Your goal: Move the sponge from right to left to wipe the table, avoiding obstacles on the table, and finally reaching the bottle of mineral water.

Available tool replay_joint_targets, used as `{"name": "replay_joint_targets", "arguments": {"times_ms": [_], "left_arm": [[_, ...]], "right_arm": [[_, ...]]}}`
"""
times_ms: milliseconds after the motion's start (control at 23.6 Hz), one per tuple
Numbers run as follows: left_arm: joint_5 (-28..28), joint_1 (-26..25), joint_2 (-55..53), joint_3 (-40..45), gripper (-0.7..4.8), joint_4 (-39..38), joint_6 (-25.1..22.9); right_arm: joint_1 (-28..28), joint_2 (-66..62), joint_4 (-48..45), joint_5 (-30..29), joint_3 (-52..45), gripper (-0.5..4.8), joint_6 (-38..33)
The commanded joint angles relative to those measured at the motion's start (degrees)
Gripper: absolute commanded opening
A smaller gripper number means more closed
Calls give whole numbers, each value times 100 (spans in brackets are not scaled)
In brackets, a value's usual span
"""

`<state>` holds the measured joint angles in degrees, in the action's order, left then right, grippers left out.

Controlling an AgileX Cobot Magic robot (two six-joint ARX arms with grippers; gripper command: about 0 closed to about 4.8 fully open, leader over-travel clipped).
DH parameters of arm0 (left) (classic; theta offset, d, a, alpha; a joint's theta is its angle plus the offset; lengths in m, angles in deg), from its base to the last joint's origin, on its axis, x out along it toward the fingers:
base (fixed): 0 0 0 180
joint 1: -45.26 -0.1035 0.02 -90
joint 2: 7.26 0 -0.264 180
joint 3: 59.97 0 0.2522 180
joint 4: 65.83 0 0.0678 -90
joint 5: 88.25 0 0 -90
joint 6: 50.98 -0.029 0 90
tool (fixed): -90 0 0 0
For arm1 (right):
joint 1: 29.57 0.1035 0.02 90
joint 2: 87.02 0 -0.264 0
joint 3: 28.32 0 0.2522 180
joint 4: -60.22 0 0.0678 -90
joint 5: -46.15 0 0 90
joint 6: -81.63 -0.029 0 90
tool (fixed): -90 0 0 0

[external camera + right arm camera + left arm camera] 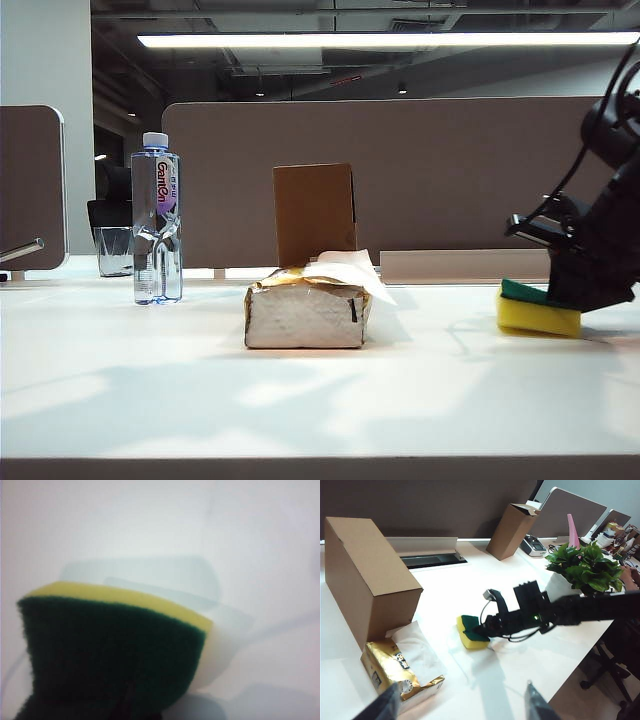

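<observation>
The sponge [538, 314], yellow with a dark green top, lies on the white table [320, 400] at the far right. My right gripper [560, 295] is shut on its green side, reaching in from the right. The left wrist view shows that same gripper [481, 628] pinching the sponge [470, 633]. The sponge [115, 645] fills the lower left of the right wrist view, hiding the fingers. The tissue pack [308, 312] and the upright cardboard box [314, 212] stand mid-table. The bottle of mineral water [157, 220] stands far left. My left gripper [462, 707] is held part open, high above the table.
A short glass cup [114, 250] stands behind the bottle. The left wrist view shows a second, open cardboard box [512, 530], a small device [534, 545] and a potted plant [585, 567] past the sponge. Brown partitions [420, 170] close the table's back.
</observation>
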<state>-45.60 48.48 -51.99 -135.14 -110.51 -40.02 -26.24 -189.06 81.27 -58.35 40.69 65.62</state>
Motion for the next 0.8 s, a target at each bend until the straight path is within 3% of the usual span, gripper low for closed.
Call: {"name": "replay_joint_targets", "arguments": {"times_ms": [42,423,804], "left_arm": [[-31,-4,17,-46,318,138,-48],[-46,-2,20,-70,318,144,-48],[-46,-4,42,-70,318,146,-48]], "right_arm": [[7,184,682,168,-699,-9,-90],[7,1674,358,59,-2428,-9,-426],[20,3169,1287,92,-3051,-9,-544]]}}
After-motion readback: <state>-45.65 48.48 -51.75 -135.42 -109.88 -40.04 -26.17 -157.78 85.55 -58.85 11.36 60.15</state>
